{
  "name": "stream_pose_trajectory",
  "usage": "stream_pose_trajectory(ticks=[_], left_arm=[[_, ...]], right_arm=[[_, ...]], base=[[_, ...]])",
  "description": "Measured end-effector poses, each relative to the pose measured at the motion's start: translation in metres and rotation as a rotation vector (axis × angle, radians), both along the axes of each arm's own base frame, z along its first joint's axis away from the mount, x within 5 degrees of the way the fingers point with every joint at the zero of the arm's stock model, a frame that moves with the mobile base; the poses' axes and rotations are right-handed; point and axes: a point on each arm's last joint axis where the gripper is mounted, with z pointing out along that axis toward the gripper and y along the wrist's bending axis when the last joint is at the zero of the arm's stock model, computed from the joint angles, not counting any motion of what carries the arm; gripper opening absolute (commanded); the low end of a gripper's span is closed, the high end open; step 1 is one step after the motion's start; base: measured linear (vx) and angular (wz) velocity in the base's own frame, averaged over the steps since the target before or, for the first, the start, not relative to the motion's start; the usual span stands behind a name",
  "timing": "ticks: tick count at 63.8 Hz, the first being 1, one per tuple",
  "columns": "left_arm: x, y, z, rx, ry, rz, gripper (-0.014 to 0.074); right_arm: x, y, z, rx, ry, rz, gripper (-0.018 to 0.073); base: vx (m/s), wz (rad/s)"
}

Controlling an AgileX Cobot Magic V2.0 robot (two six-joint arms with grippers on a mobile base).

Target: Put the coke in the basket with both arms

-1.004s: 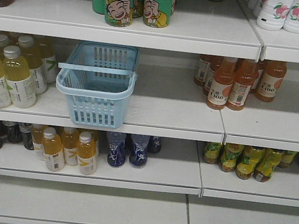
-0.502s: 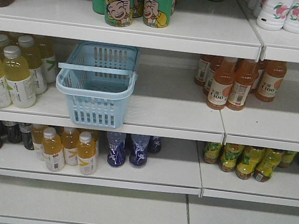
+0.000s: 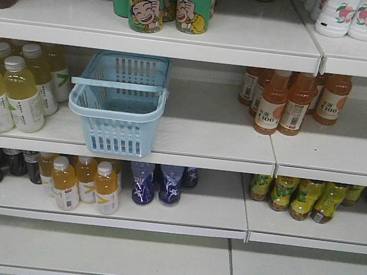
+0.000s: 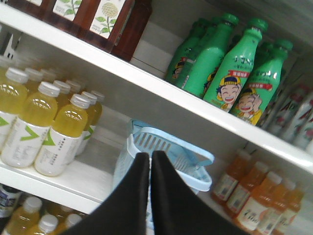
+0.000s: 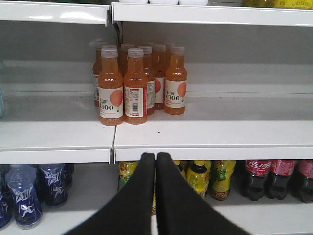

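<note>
The basket (image 3: 118,138) sat on the middle bench (image 3: 209,140), with yellow bottles (image 3: 16,88) just left of it and orange bottles (image 3: 287,103) well to its right. The left tool (image 4: 150,157) hung before the basket, jaws pressed together, empty. The right tool (image 5: 155,157), equally narrow and empty, faced the orange bottles.

Light blue basket (image 3: 118,137), upright, empty, on shelf (image 3: 210,137)
</note>
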Motion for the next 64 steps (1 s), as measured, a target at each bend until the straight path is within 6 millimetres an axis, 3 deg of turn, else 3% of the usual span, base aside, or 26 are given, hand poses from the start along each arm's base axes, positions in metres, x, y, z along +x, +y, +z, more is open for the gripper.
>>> stream_pose_trajectory(ticks=[17,30,35,42,57,64], left_arm=[[-0.001,0.001,0.006,-0.139,-0.065,-0.017,-0.0006],[-0.009,0.002,0.029,-0.565,-0.337,-0.155,-0.0006],[-0.016,0.001,0.040,-0.644,-0.468,-0.240,-0.0006],[-0.024,-0.002,0.055,-0.630,-0.567,-0.322,-0.0006],[-0.052,-0.009,0.129,-0.439,-0.685,-0.351,-0.0006],[-0.049,-0.011,0.158,-0.362,-0.667,-0.331,-0.0006]], right_arm=[[0.000,0.000,0.000,0.000,0.000,0.000,-0.0005],[0.000,0.000,0.000,0.000,0.000,0.000,-0.0005],[0.000,0.000,0.000,0.000,0.000,0.000,-0.0005],[0.000,0.000,0.000,0.000,0.000,0.000,-0.0005],[0.000,0.000,0.000,0.000,0.000,0.000,-0.0005],[0.000,0.000,0.000,0.000,0.000,0.000,-0.0005]], base=[[0.00,0.00],[0.00,0.00],[0.00,0.00],[0.00,0.00],[0.00,0.00],[0.00,0.00]])
